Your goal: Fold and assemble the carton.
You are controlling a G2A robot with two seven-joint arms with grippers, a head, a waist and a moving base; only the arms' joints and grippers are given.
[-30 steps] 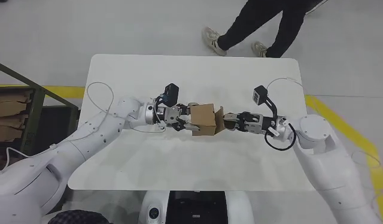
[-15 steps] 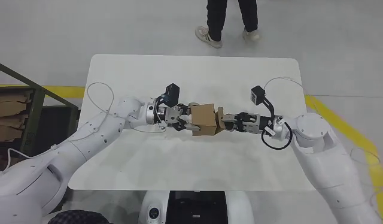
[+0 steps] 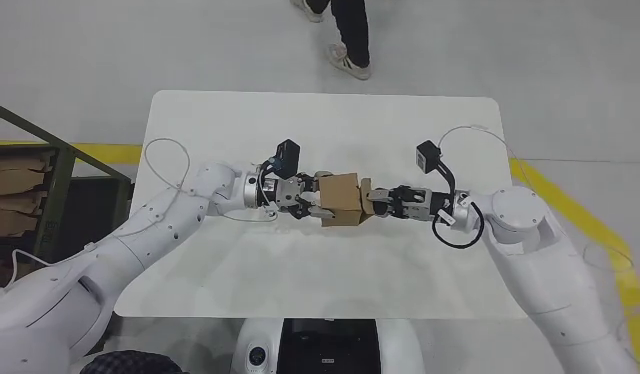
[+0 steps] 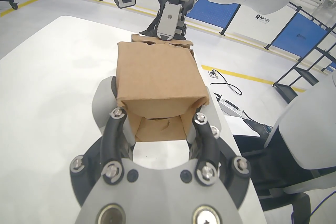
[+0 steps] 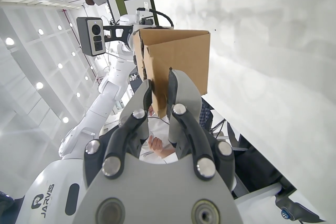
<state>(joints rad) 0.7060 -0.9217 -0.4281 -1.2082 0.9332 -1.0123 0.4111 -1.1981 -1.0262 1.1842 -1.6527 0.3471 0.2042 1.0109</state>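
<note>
Carton [image 3: 341, 199] mid-desk [image 3: 400, 124], left gripper [image 4: 157, 114] fingers clamped across its open end, right gripper [image 5: 160, 93] fingers slightly apart, pushing against the far flap [image 4: 181, 43], so press that flap in squarely while the left braces firm.

A small brown corrugated carton [image 3: 340, 200] sat squared up into a box over the middle of the white table [image 3: 250, 124], lying lengthwise between the two grippers. Its plain top panel faced upward. One end of the carton [image 4: 157, 72] stood open toward the left gripper [image 4: 157, 104], which clasped its two side walls, the hollow interior visible. At the far end, a rough-edged end flap [image 5: 157, 96] jutted out, pushed by the right gripper's slightly parted fingertips. The carton's [image 5: 181, 59] underside did not touch the tabletop.
</note>
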